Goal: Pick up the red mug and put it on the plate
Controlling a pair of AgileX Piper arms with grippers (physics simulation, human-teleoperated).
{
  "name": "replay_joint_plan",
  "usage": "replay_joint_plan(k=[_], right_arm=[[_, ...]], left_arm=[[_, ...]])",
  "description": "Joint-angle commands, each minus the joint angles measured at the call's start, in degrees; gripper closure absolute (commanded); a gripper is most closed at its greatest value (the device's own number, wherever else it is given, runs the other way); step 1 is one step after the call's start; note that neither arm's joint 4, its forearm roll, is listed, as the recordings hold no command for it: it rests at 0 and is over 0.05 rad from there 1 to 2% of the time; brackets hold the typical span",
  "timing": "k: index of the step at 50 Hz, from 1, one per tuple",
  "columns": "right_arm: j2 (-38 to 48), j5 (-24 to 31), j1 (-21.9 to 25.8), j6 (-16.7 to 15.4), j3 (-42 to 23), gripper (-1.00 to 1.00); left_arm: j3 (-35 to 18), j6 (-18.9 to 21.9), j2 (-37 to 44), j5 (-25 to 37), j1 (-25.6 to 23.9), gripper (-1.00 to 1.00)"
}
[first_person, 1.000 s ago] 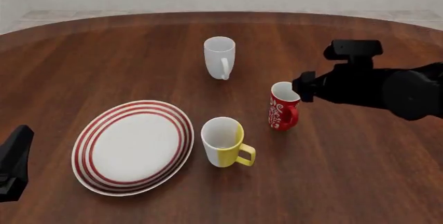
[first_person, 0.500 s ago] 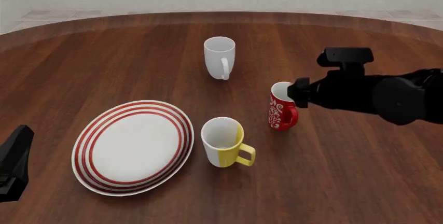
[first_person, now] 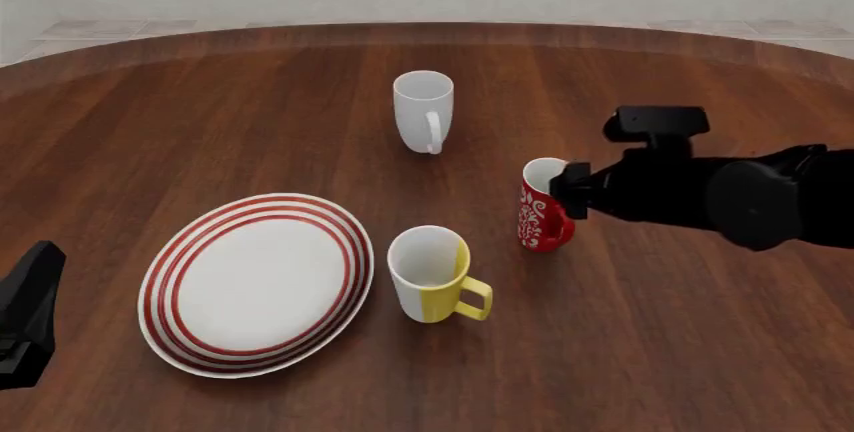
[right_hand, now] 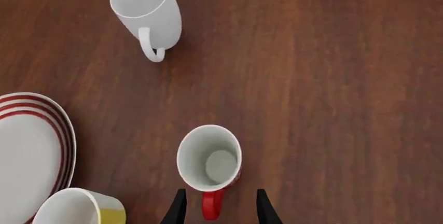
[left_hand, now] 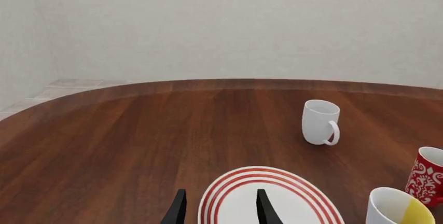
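The red mug point(first_person: 541, 214) stands upright on the table, right of the plate point(first_person: 171, 252) with the yellow-and-white mug between them. My right gripper point(first_person: 571, 195) hangs just over the mug's right side. In the right wrist view the right gripper point(right_hand: 219, 203) is open, one finger on each side of the mug's red handle point(right_hand: 211, 204), below the white inside of the red mug point(right_hand: 209, 157). My left gripper point(first_person: 27, 312) rests at the near left edge. Seen from the left wrist, the left gripper point(left_hand: 220, 209) is open and empty above the plate point(left_hand: 277, 175). The red mug point(left_hand: 428, 175) shows at that view's edge.
A yellow-and-white mug point(first_person: 430, 274) stands close to the plate's right rim, handle pointing right. A plain white mug point(first_person: 423, 110) stands farther back, near the middle. Dark wood table point(first_person: 694, 352) stretches around them, its curved far edge meeting a pale wall.
My right arm has come down and a little left, bringing its gripper closer over the red mug's handle side. Mugs, plate and left arm have not moved.
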Motion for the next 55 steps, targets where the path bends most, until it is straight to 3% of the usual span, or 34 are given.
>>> replay_joint_plan(k=[1,55], right_arm=[[1.13,-0.64,0.69,0.30,-0.18,-1.00],[5.21,-3.17,2.48,2.29,0.82,-1.00]], left_arm=[[0.05,-0.21,-0.12,0.08,0.04,-1.00],[-0.15,-0.62,-0.26,0.22,0.03,-1.00]])
